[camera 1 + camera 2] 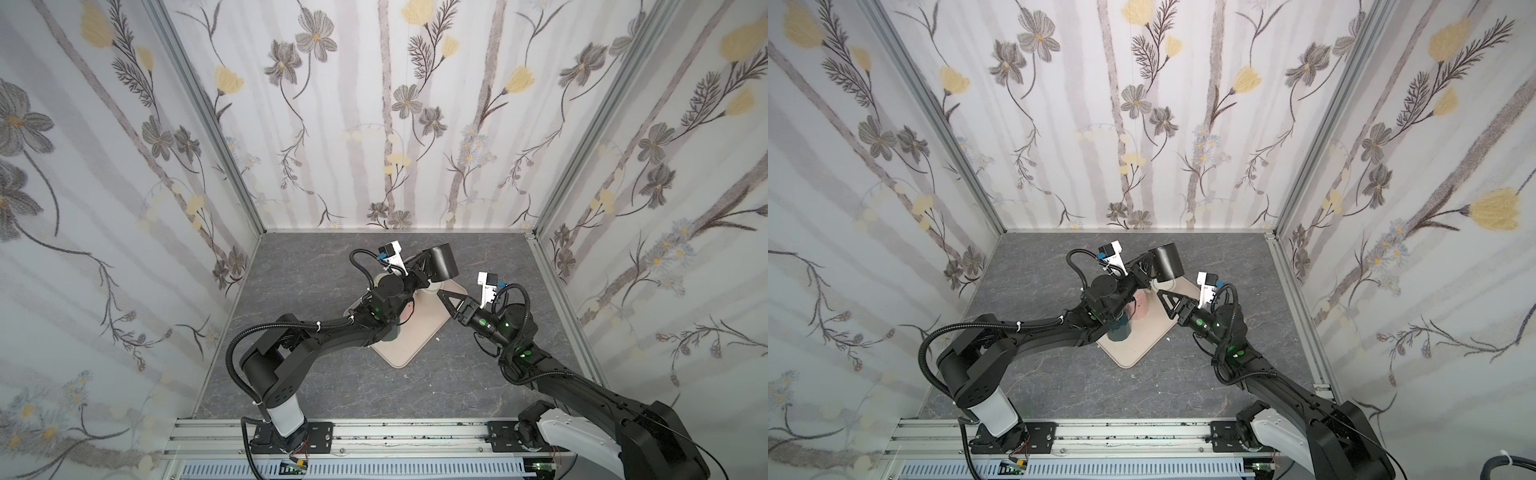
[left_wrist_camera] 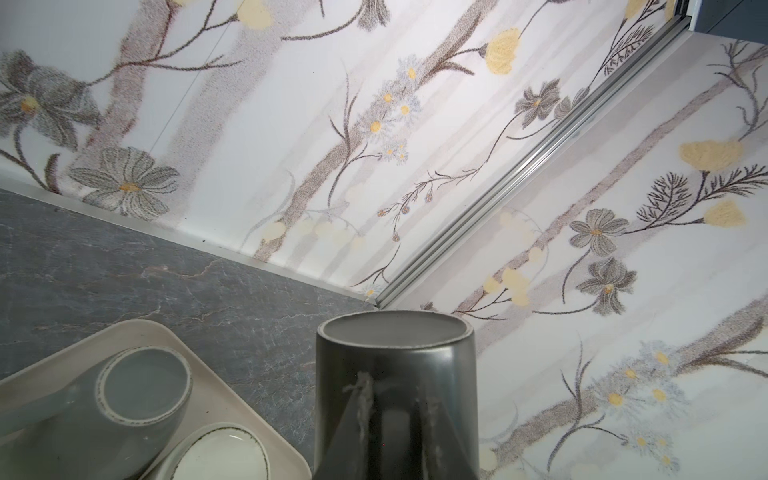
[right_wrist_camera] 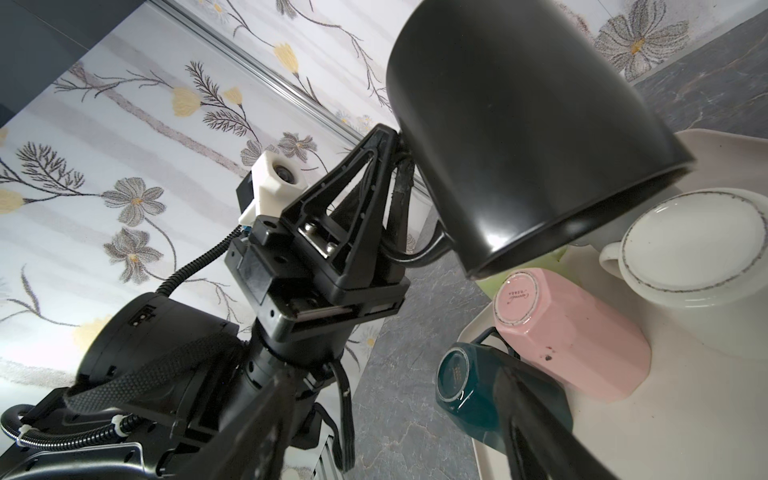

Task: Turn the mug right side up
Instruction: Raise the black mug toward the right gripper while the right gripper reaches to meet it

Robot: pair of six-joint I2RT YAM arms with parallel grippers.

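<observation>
A black mug [image 1: 442, 259] [image 1: 1167, 262] hangs tilted in the air above the far corner of the beige tray [image 1: 415, 340]. Its mouth points down toward the tray and its flat base [image 2: 395, 328] points up and away. My left gripper [image 1: 420, 266] [image 2: 395, 399] is shut on the mug's handle, as the right wrist view also shows [image 3: 386, 166]. My right gripper [image 1: 439, 294] [image 3: 395, 390] is open just in front of the mug, at the tray's right edge. Nothing is between its fingers.
Upside down on the tray [image 3: 665, 415] stand a pink mug [image 3: 573, 332], a dark teal mug [image 3: 461, 386] and a white mug [image 3: 698, 249]. Floral walls enclose the grey stone-look table [image 1: 324, 266] on three sides. The arm bases sit on a rail [image 1: 415, 436] at the front.
</observation>
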